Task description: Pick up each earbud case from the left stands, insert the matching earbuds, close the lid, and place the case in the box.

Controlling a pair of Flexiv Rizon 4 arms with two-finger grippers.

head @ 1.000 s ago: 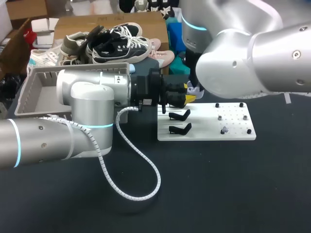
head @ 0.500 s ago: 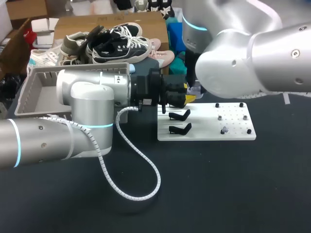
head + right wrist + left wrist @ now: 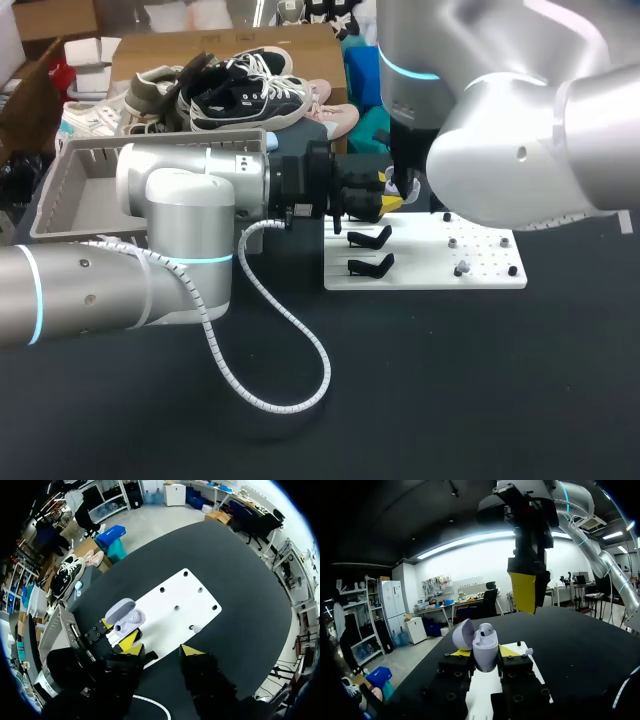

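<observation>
My left gripper point(image 3: 482, 654) is shut on a pale lavender earbud case point(image 3: 485, 652), held upright with its lid point(image 3: 462, 634) open. One white earbud point(image 3: 486, 629) sits in the case. My right gripper point(image 3: 161, 647) hangs above the case point(image 3: 131, 620), open and with nothing between its fingers. From the left wrist view, its yellow fingertip point(image 3: 524, 591) shows just beyond the case. A small earbud point(image 3: 196, 628) rests on the white board point(image 3: 175, 605). Two black stands point(image 3: 370, 238) stand at the board's left end.
A grey box point(image 3: 80, 195) sits at the far left behind my left arm point(image 3: 170, 215). A cardboard box with shoes point(image 3: 230, 85) stands at the back. A white cable point(image 3: 290, 370) loops over the dark table in front. My right arm point(image 3: 520, 150) looms over the board's far side.
My right gripper has opened and drawn back from the case. The right arm has shifted to the right in the head view. The left arm has stayed still.
</observation>
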